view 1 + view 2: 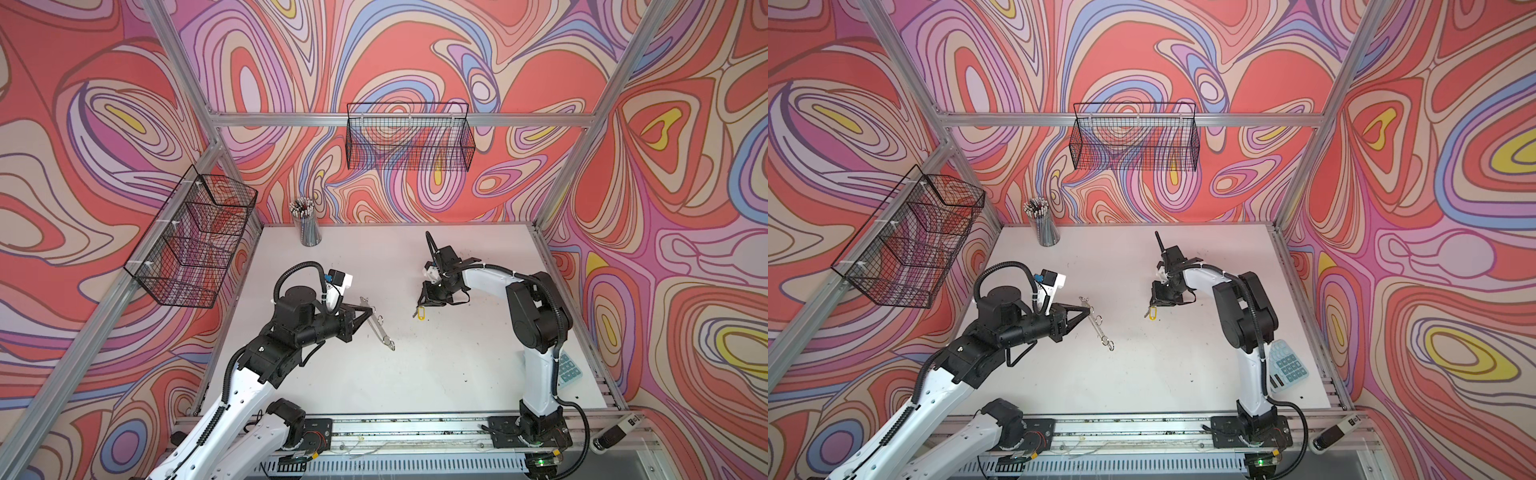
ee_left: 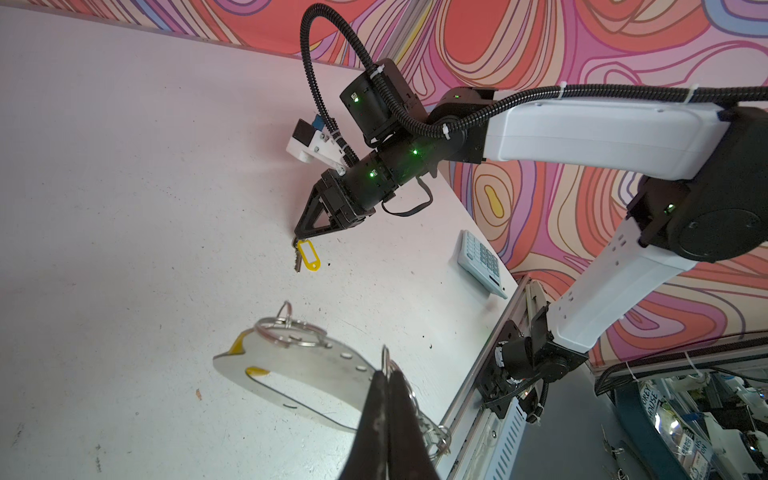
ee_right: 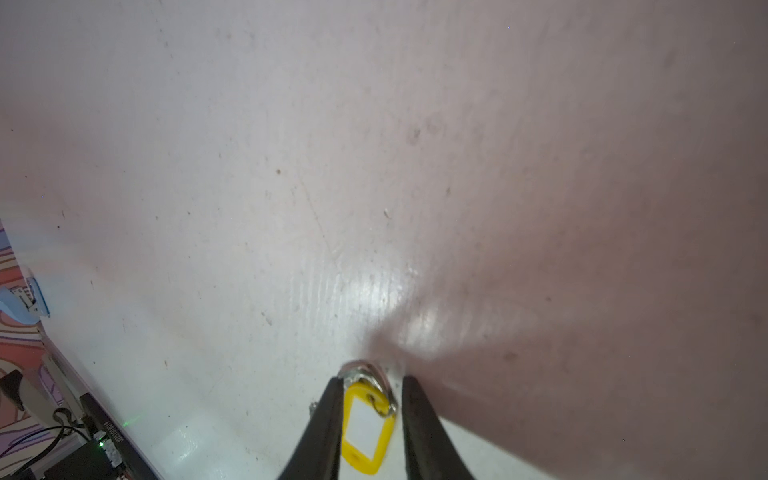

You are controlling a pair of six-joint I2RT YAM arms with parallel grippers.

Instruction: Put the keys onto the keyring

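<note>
L gripper (image 2: 386, 372) pinches keyring (image 2: 307, 370), rings (image 2: 291, 337) partly hidden; R gripper (image 3: 372, 379) spread astride keys (image 3: 365, 428).

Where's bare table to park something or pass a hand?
Free: front centre of the table, between the keyring and the front rail; back centre, between the pencil cup and the right arm. Crowded: mid-table, where the left gripper holds the keyring and the right gripper straddles the keys; calculator takes the front right edge.
</note>
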